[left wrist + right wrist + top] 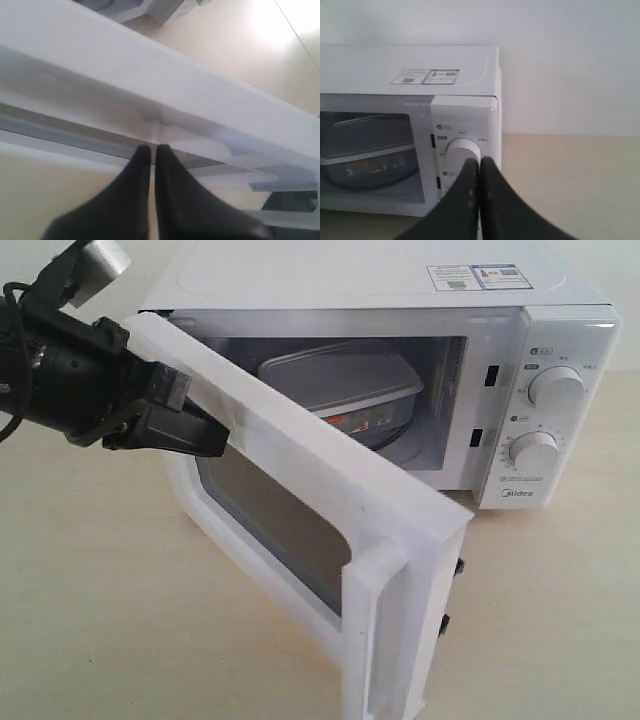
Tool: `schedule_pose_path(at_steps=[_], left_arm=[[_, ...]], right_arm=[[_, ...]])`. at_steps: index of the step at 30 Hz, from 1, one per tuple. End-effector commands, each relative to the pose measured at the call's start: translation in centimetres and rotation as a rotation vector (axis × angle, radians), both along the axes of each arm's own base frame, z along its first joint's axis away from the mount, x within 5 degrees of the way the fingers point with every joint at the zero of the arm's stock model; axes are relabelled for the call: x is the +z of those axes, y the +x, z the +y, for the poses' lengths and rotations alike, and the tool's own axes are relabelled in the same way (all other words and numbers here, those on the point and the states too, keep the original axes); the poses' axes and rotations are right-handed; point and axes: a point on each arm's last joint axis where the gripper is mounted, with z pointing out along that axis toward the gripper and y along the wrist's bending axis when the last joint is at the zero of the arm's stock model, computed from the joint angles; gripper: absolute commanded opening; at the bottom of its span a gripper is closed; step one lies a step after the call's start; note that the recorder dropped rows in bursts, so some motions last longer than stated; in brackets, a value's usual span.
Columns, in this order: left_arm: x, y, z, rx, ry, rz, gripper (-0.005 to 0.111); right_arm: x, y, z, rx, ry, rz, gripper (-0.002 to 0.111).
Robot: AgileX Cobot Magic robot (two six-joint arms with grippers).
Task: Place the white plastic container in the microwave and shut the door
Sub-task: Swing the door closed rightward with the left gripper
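The white plastic container [340, 380] sits inside the microwave [330, 275], past your left gripper [218, 440] — clenched empty, tips against the half-open door [300, 455]. Only closing remains; your right gripper [479, 165] is clenched too, empty.

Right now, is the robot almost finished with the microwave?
Done: the box sits inside the microwave. In hand: the left gripper, shut, is at the outer side of the open door. Left: swinging the door closed.
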Motion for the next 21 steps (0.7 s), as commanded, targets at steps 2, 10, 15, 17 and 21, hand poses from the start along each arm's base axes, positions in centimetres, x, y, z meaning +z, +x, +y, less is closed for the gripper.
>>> schedule_pose_path(at_steps=[2, 10, 15, 17, 21], left_arm=[[0.2, 1.3, -0.6, 0.013, -0.013, -0.024, 0.004], [-0.6, 3.7, -1.1, 0.063, 0.000, -0.050, 0.004], [-1.1, 4.7, -1.3, 0.064, 0.013, -0.068, 0.004], [-1.3, 5.1, -1.4, 0.080, 0.014, -0.075, 0.004], [-1.4, 6.0, -1.4, 0.114, 0.017, -0.104, 0.004]], right_arm=[[0.8, -0.1, 0.8, 0.094, -0.051, -0.069, 0.000], [0.8, -0.2, 1.1, 0.126, -0.058, -0.079, 0.000], [0.8, -0.3, 1.6, 0.192, -0.061, -0.083, 0.000], [0.9, -0.5, 2.1, 0.251, -0.095, -0.096, 0.000], [0.9, -0.7, 2.5, 0.301, -0.131, -0.109, 0.000]])
